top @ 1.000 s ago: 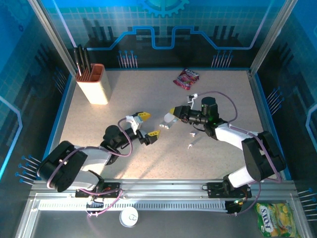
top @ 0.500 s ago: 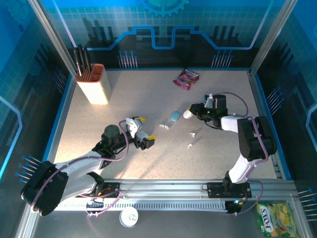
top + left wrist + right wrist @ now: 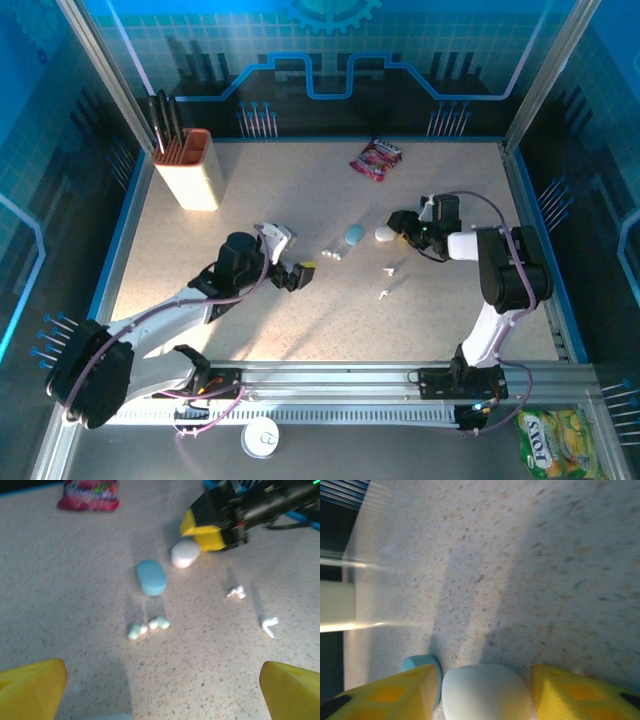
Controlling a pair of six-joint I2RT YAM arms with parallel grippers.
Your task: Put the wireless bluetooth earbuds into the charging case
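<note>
Left gripper [image 3: 292, 254]: jaws wide apart, nothing inside.
Right gripper [image 3: 484, 677]: jaws spread on both sides of the white case [image 3: 485, 694], thin gaps showing.
Earbuds: light-blue earbuds [image 3: 147, 626] on the table [image 3: 75, 580] just by the blue case [image 3: 151, 577]; white earbuds [image 3: 236, 592] loose further right.
In the way: blue case, tight beside one right finger.
Around: red packet [image 3: 377, 158] and knife block [image 3: 190, 172], far back.

Right gripper [image 3: 486, 680] wider around white case [image 3: 185, 554]

Speckled beige tabletop [image 3: 300, 190], blue-edged. Blue backdrop wall [image 3: 330, 50] with circuit-line pattern and gear motif. Aluminium corner posts [image 3: 105, 75]. Slotted aluminium rail [image 3: 330, 412] along near edge.
</note>
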